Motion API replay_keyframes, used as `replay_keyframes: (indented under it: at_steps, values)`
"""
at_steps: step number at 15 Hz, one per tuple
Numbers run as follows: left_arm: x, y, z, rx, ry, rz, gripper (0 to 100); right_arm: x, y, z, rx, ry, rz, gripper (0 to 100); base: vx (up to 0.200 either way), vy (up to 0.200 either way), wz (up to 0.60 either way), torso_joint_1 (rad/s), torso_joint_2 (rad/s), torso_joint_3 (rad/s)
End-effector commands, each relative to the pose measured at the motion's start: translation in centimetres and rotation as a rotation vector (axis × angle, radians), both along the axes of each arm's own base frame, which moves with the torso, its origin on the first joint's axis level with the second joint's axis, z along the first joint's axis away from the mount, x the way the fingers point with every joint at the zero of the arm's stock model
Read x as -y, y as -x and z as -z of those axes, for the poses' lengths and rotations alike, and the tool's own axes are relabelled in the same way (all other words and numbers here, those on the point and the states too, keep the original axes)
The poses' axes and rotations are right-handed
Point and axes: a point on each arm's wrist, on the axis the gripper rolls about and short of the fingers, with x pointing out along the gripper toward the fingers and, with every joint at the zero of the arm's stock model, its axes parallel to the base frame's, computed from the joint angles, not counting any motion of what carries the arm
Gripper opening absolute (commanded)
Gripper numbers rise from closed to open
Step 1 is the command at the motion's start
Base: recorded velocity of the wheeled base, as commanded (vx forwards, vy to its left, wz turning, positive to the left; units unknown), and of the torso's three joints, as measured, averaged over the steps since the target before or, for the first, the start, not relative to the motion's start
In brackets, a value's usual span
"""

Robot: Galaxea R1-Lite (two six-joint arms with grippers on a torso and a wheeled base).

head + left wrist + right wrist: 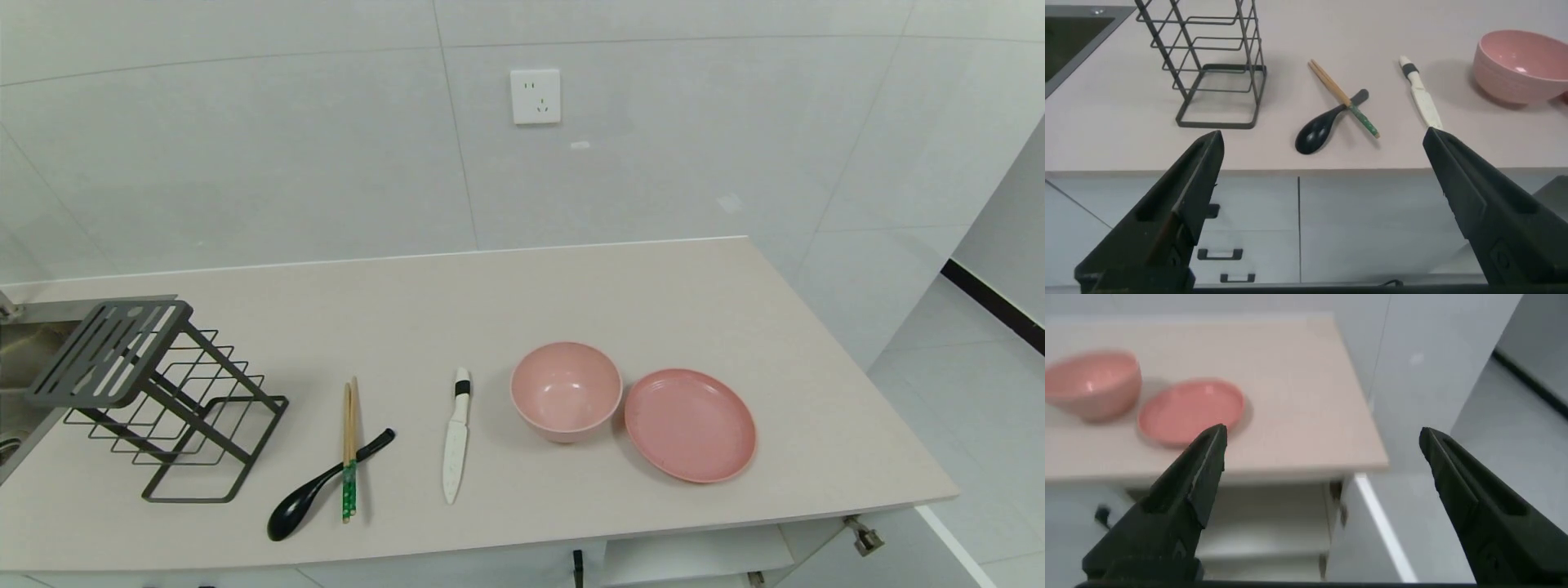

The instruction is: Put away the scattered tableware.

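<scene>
Beige countertop (571, 294) below a tiled wall (245, 163) with a socket (535, 95). Left to right: wire rack (155, 392), black spoon (298, 502) under chopsticks (351, 425), white knife (455, 445), pink bowl (566, 396) just beside pink plate (690, 425). Left gripper (1323, 140) and right gripper (1323, 437) hang before the counter's front edge, both spread wide, holding nothing.

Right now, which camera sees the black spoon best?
The head view: the spoon lies whole, seen from above, chopsticks across its handle. The left wrist view shows it from lower down. The right wrist view faces the bowl and plate.
</scene>
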Motion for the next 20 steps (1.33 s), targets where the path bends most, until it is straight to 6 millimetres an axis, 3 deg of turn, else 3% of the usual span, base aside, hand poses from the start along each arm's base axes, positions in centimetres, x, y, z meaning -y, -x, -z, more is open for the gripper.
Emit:
replay_keyframes:
  at_steps: [1, 4, 8, 13, 20]
  values:
    - [0.0, 0.0, 0.0, -0.001, -0.001, 0.000, 100, 0.0, 0.1, -0.5, 0.052, 0.004, -0.012, 100, 0.000, 0.000, 0.00, 0.000, 0.00, 0.000]
    - [0.0, 0.0, 0.0, -0.001, 0.001, -0.002, 100, -0.4, -0.4, -1.0, -0.050, -0.023, -0.203, 100, 0.000, 0.000, 0.00, 0.000, 0.00, 0.000]
    - [0.0, 0.0, 0.0, -0.001, -0.001, 0.000, 100, -0.7, -3.2, -2.7, -0.294, -0.043, -0.321, 100, 0.000, 0.000, 0.00, 0.000, 0.00, 0.000]
    - [0.0, 0.0, 0.0, -0.002, -0.002, 0.003, 100, -0.9, -5.1, -3.4, -0.423, -0.050, -0.387, 100, 0.000, 0.000, 0.00, 0.000, 0.00, 0.000]
    - [0.0, 0.0, 0.0, -0.002, -0.004, 0.004, 100, -1.4, -9.7, -3.8, -0.615, -0.027, -0.415, 100, 0.000, 0.000, 0.00, 0.000, 0.00, 0.000]
